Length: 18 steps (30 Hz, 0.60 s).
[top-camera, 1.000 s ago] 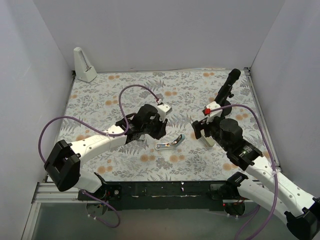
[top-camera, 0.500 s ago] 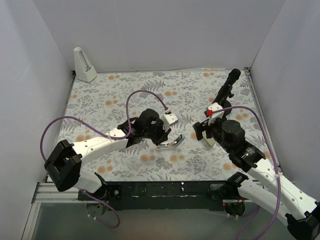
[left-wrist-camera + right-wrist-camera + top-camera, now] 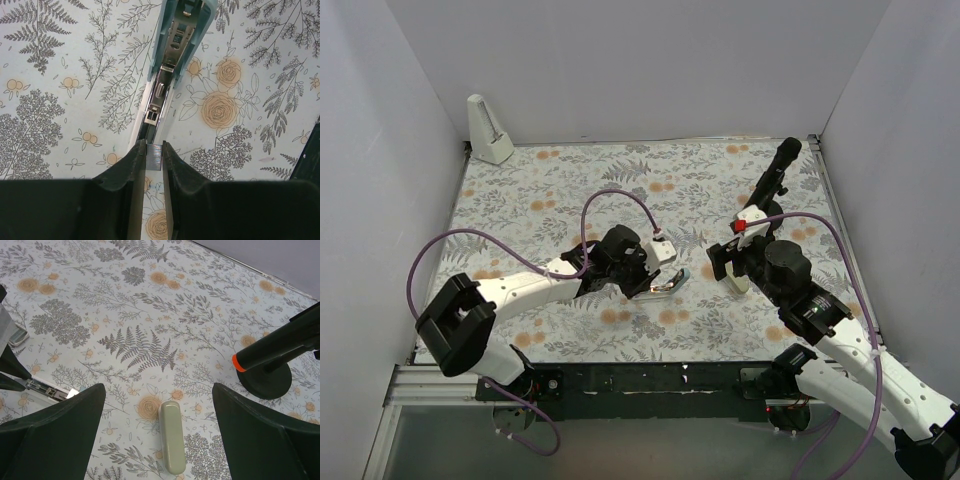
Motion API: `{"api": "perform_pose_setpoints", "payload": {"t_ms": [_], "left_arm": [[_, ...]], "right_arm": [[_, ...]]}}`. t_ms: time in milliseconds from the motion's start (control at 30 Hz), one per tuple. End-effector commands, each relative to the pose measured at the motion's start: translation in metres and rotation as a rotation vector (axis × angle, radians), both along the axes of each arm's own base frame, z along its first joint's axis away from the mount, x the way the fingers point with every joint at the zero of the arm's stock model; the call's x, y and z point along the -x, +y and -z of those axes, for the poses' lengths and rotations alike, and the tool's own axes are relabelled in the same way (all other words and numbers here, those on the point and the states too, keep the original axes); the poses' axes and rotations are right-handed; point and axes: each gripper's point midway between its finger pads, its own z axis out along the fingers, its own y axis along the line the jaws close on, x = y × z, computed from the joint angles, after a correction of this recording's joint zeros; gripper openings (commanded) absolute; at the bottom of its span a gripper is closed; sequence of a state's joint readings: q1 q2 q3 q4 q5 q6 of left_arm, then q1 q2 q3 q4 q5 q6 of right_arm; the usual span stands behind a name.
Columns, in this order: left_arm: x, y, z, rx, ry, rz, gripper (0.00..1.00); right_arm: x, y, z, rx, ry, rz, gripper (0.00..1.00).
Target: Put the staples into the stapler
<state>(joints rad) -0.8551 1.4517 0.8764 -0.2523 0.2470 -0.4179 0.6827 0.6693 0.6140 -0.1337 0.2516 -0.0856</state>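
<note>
I read the left pincer [image 3: 152, 150] as clamped on a small grey metallic staple block [image 3: 154, 159], pinched between both fingertips. The block sits at the near end of the silver rail of the light-blue oblong stapler [image 3: 182, 30]. The stapler lies opened on the fern-printed mat [image 3: 60, 100], running away from my fingers. Right pincer [image 3: 157, 390] gapes wide, holding nothing, above a pale olive bar [image 3: 172, 436].

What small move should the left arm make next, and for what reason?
Probably lower the left gripper a little and ease it forward, so that the small grey metallic staple block pinched between its fingers goes into the silver inner rail of the light-blue stapler. The stapler lies open, and the block is already in line with the near end of the rail, apparently just above it.
</note>
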Motion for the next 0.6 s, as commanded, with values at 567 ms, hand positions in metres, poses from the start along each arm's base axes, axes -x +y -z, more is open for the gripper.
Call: {"api": "perform_pose_setpoints", "payload": {"t_ms": [567], "left_arm": [[-0.007, -0.004, 0.005, -0.030, -0.062, 0.052, 0.05]], "right_arm": [[-0.003, 0.000, -0.012, -0.020, -0.035, 0.011, 0.96]]}}
